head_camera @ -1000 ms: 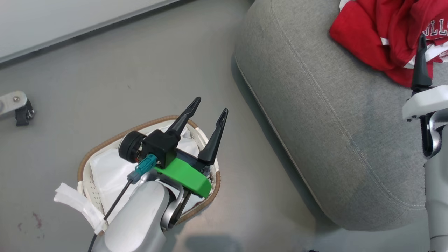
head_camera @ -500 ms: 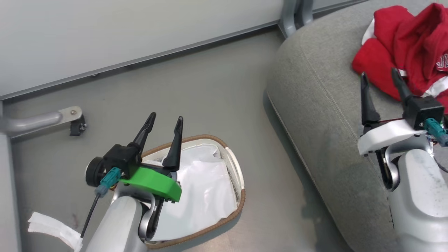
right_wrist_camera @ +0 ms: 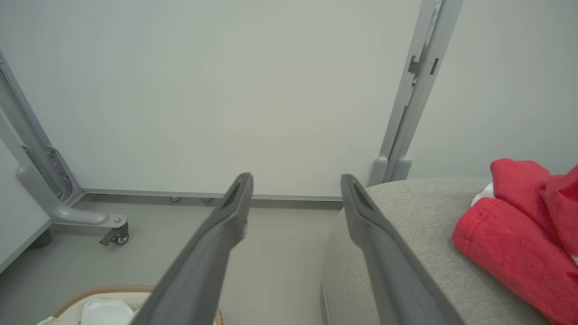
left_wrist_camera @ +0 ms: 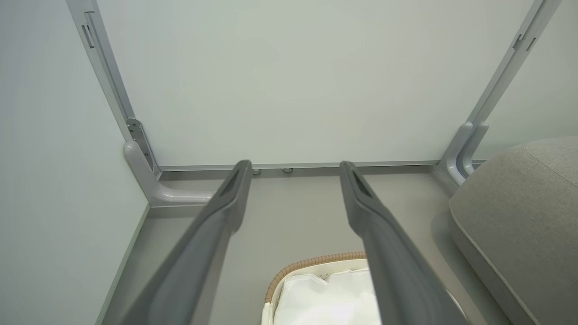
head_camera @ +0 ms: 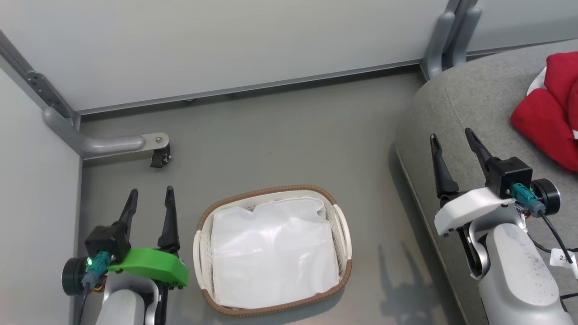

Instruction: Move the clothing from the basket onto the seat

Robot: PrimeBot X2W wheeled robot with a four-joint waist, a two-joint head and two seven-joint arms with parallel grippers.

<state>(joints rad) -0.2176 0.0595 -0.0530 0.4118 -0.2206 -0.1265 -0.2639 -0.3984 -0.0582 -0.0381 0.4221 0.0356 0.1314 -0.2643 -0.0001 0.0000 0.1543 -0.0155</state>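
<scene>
Lower left, the left gripper (head_camera: 151, 193) has long dark tapered fingers (head_camera: 170, 221) on a green bracket (head_camera: 151, 267); lower right, the right gripper (head_camera: 451, 135) has a white bracket (head_camera: 467, 205). Each bears a black block (head_camera: 508, 175) with a teal plug (head_camera: 524, 195). The grey right forearm (head_camera: 519, 275) is speckled, with a black cable (head_camera: 553, 234) and white tag (head_camera: 564, 258).

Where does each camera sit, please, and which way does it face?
Head view: on the head, looking down at the basket; left gripper, right gripper and forearms show.
Left wrist view: left wrist, facing the wall along its own fingers.
Right wrist view: right wrist, facing that wall along its own fingers.
Shared: all three show basket and seat.
</scene>
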